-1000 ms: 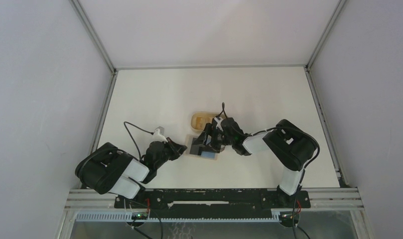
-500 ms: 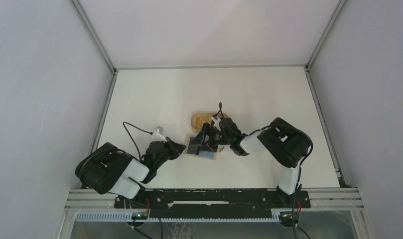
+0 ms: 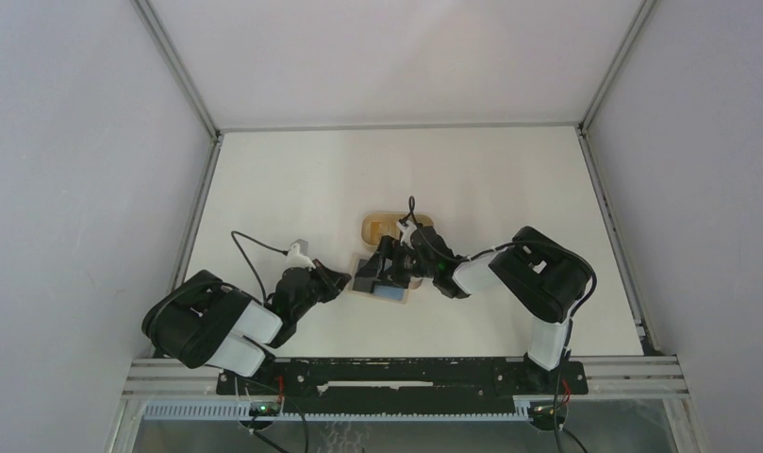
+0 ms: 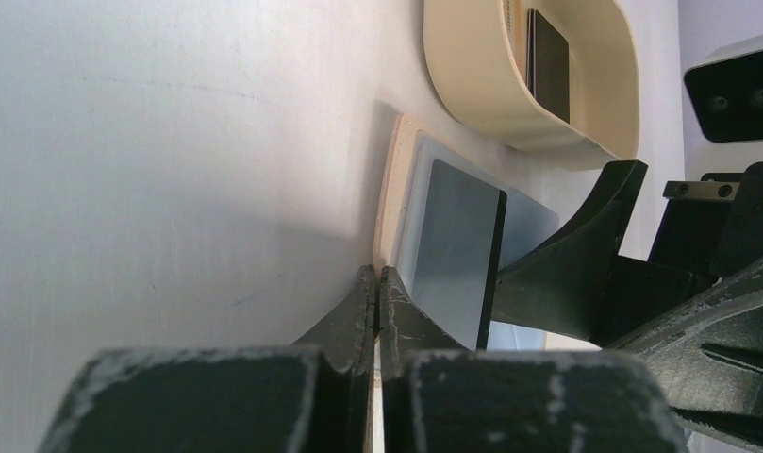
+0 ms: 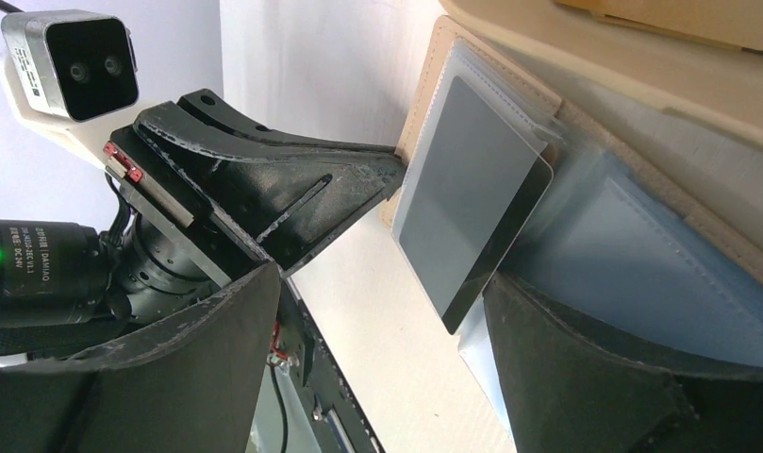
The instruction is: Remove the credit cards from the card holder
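The tan card holder (image 3: 383,283) lies open on the table, its clear bluish sleeves (image 5: 641,274) facing up. A black card (image 5: 467,212) with a glossy grey face sticks partly out of a sleeve; it also shows in the left wrist view (image 4: 457,250). My left gripper (image 4: 377,274) is shut on the holder's thin tan edge (image 4: 392,189). My right gripper (image 5: 382,274) is open, with one finger (image 5: 604,368) beside the black card's free corner, touching the card's edge. In the top view the right gripper (image 3: 379,269) hovers over the holder. I cannot pick out a light blue card.
The oval tan tray (image 3: 372,227) stands just behind the holder, almost touching it. A dark flat card-like thing (image 4: 548,61) lies inside it. The two grippers are close together, with the left fingers (image 5: 292,203) in the right wrist view.
My right gripper has moved a little to the left, further over the open holder. The left gripper and the holder have not moved.
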`<action>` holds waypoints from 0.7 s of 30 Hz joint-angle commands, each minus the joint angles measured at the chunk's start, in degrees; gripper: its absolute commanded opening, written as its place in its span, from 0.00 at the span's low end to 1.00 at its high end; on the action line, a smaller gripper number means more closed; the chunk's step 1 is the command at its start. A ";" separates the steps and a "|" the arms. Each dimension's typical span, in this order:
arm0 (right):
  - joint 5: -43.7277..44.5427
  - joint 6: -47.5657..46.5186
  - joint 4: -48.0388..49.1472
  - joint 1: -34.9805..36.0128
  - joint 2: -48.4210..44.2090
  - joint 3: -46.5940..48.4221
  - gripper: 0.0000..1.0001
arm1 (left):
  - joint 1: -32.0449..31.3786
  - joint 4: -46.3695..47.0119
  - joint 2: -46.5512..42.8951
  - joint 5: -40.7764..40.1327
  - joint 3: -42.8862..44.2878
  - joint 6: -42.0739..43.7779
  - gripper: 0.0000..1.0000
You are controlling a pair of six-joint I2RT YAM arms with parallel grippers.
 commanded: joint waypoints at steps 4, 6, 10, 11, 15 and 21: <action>2.62 -1.21 2.01 1.81 -3.92 0.55 0.86 | -0.15 -3.08 0.54 0.22 0.27 0.07 0.00; 3.89 -0.92 2.09 1.81 -4.69 0.04 0.87 | -0.10 -3.08 0.65 0.22 0.29 0.02 0.00; 4.20 0.28 3.12 1.48 -4.82 -0.42 0.87 | -0.13 -3.05 0.65 0.13 0.28 -0.03 0.00; 3.83 0.84 3.97 1.34 -4.39 -0.44 0.87 | -0.11 -3.04 0.77 0.21 0.33 -0.03 0.00; 1.56 4.64 9.45 0.71 -1.06 -0.29 0.87 | -0.14 -2.92 1.00 0.30 0.46 0.06 0.00; -1.79 8.56 12.20 0.33 3.85 1.68 0.87 | -0.12 -2.81 1.07 0.22 0.38 -0.03 0.00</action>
